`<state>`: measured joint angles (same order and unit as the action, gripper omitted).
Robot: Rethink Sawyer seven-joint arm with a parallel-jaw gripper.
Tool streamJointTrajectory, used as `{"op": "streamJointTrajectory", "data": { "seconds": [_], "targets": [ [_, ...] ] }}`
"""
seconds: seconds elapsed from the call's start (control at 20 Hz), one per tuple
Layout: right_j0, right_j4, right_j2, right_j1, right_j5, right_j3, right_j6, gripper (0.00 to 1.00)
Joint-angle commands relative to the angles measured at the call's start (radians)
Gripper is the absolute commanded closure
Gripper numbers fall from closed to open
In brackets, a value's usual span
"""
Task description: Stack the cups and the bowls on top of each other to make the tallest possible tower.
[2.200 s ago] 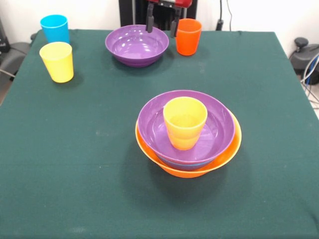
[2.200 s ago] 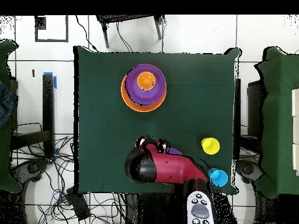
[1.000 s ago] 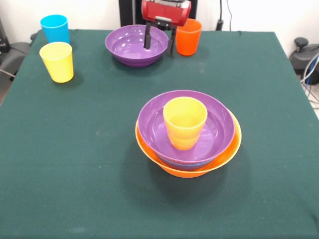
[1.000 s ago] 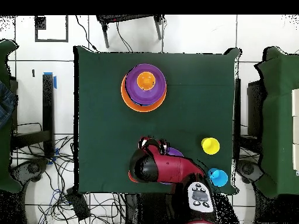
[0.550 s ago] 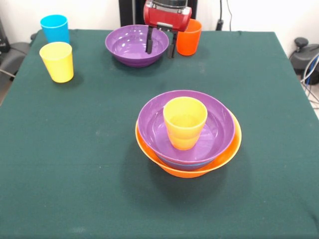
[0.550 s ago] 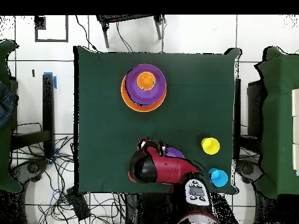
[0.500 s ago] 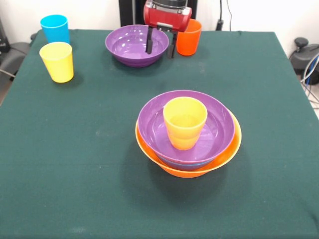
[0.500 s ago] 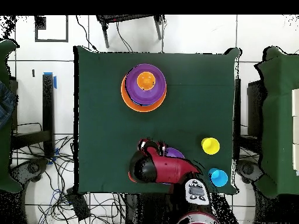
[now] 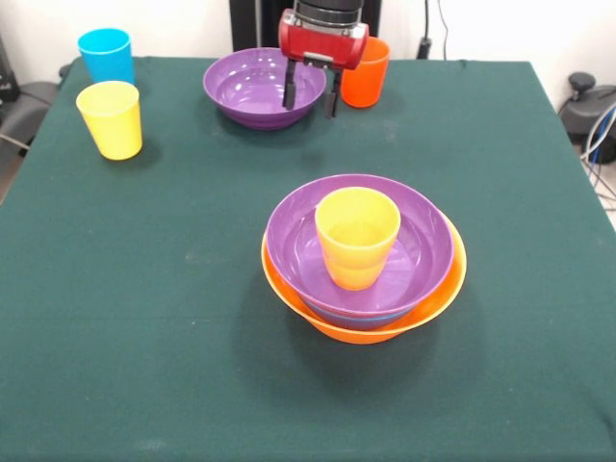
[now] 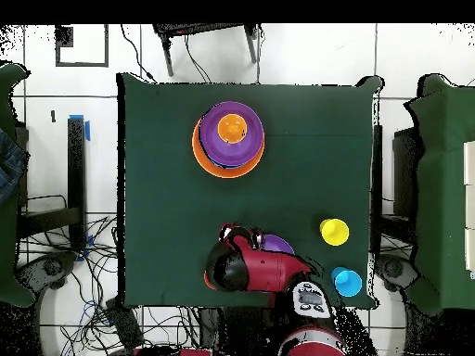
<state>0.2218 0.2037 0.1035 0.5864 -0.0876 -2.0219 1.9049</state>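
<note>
Straddling purple bowl [image 9: 262,87] rim, open claw [image 9: 309,96], no readable writing

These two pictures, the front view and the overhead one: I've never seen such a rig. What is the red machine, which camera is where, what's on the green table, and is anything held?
The red machine is a robot arm ending in a two-fingered pincer. One picture is taken from across the table, facing the robot; the other looks straight down, with the robot's base at the bottom.

On the green table stands a pile: a large orange bowl holding a purple bowl, with a yellow-orange cup upright inside; a blue rim peeks between the bowls.

Loose pieces: a second purple bowl, a red-orange cup, a yellow cup and a light blue cup.

The pincer is open and holds nothing. Its fingers hang at the loose purple bowl's rim, one on each side of it.
</note>
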Motion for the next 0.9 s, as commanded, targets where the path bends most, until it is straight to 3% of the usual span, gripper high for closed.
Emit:
{"op": "streamJointTrajectory", "data": {
  "seconds": [0.05, 0.5, 0.9],
  "targets": [
    [-0.022, 0.026, -0.067, -0.056, -0.093, 0.029, 0.135, 0.0],
    [-0.002, 0.032, -0.061, -0.096, -0.12, 0.05, 0.117, 0.0],
    [0.045, 0.07, -0.088, -0.041, -0.087, 0.005, 0.1, 0.0]
  ]
}}
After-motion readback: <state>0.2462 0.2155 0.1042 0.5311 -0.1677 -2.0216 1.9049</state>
